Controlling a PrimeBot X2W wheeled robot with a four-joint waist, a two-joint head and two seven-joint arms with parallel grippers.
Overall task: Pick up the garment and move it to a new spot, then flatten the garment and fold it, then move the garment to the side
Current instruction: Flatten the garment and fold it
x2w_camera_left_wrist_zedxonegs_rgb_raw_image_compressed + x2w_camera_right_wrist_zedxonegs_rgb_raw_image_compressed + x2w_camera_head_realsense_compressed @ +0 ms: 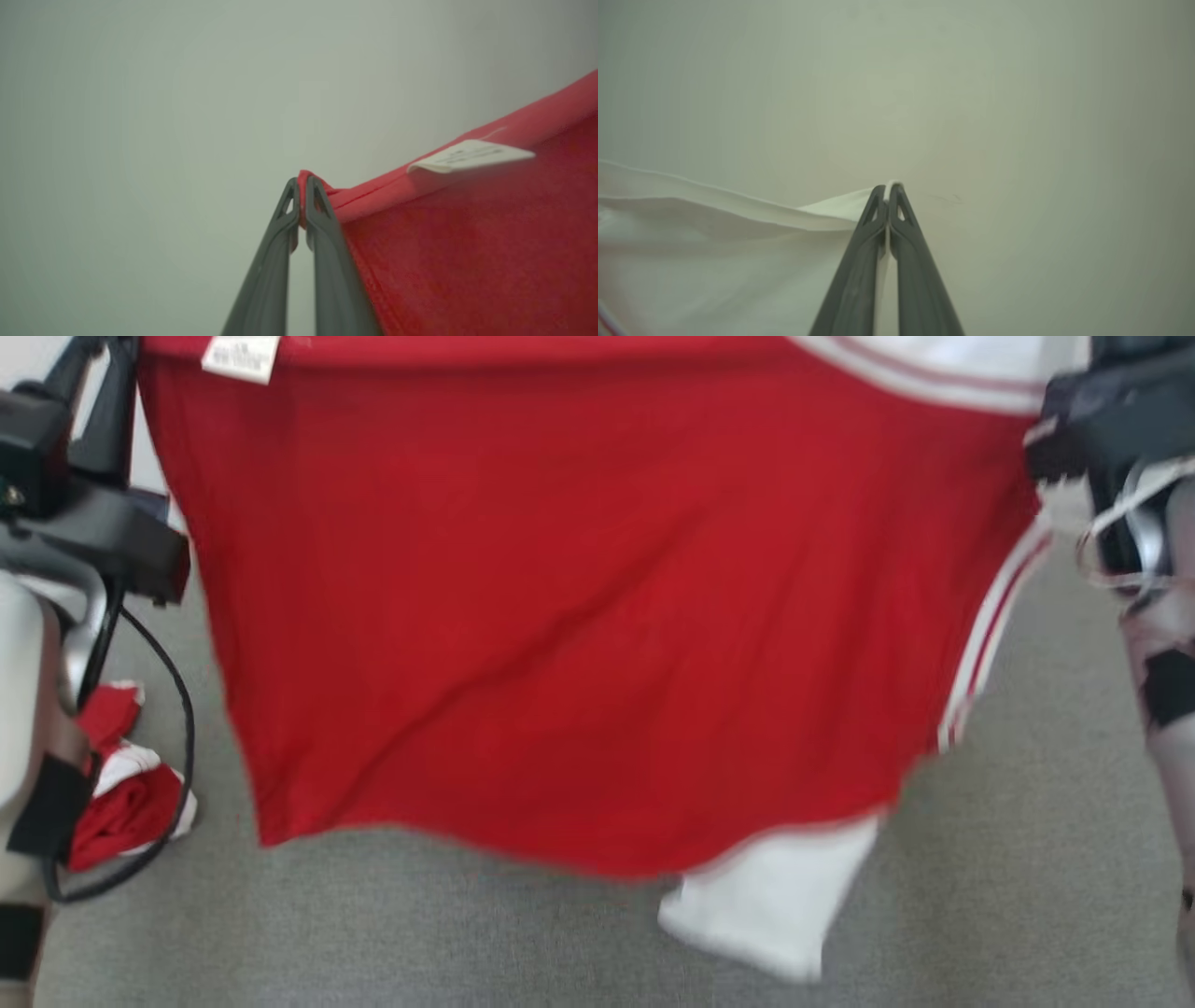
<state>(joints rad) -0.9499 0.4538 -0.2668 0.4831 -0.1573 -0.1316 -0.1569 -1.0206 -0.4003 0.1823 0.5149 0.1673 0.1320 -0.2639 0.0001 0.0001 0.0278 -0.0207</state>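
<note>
The garment point(579, 616) is a red top with white, red-striped parts, hanging spread out in the air across the head view above grey carpet. A white sleeve point(775, 905) dangles from its lower edge, and a white label point(241, 355) shows near its top left. In the left wrist view my left gripper point(301, 184) is shut on a red hem corner of the garment point(467, 242), beside the label point(472, 156). In the right wrist view my right gripper point(888, 187) is shut on a white edge of the garment point(714, 242).
Grey carpet point(1027, 859) lies below the hanging cloth. A second bundle of red and white cloth point(131, 793) lies at the lower left by my left arm point(56, 541) and its black cable. My right arm point(1139, 523) stands at the right edge.
</note>
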